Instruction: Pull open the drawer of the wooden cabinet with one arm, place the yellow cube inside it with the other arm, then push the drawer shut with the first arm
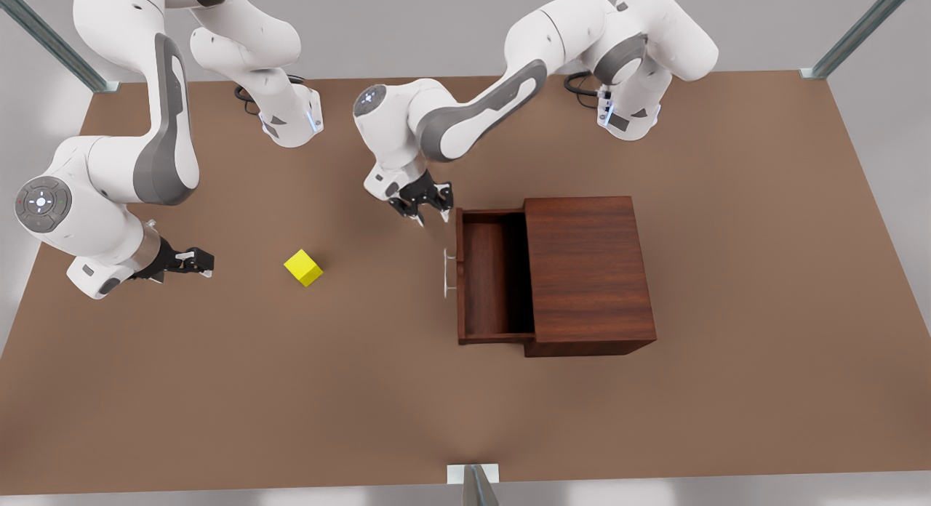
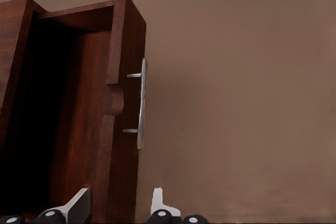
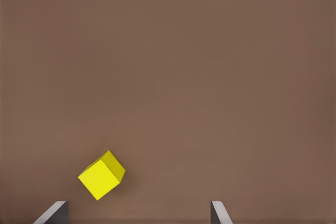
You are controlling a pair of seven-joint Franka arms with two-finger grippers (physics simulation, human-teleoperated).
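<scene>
The wooden cabinet [image 1: 585, 273] stands on the table toward the front view's right, with its drawer [image 1: 484, 273] pulled out toward the front view's left and nothing inside. The silver handle [image 1: 446, 272] sticks out from the drawer front. My left gripper [image 1: 433, 219] hangs open just off the drawer's far front corner, apart from the handle [image 2: 142, 103]; in its wrist view its tips [image 2: 118, 203] straddle the drawer front [image 2: 126, 51]. The yellow cube [image 1: 303, 267] lies on the table. At the front view's left, my right gripper [image 1: 209, 264] is open and points at the cube [image 3: 102, 175], short of it.
The brown table [image 1: 364, 390] has open room in front of the drawer and around the cube. Both arm bases stand along the far edge. Metal frame posts [image 1: 473, 484] rise at the near edge and the far corners.
</scene>
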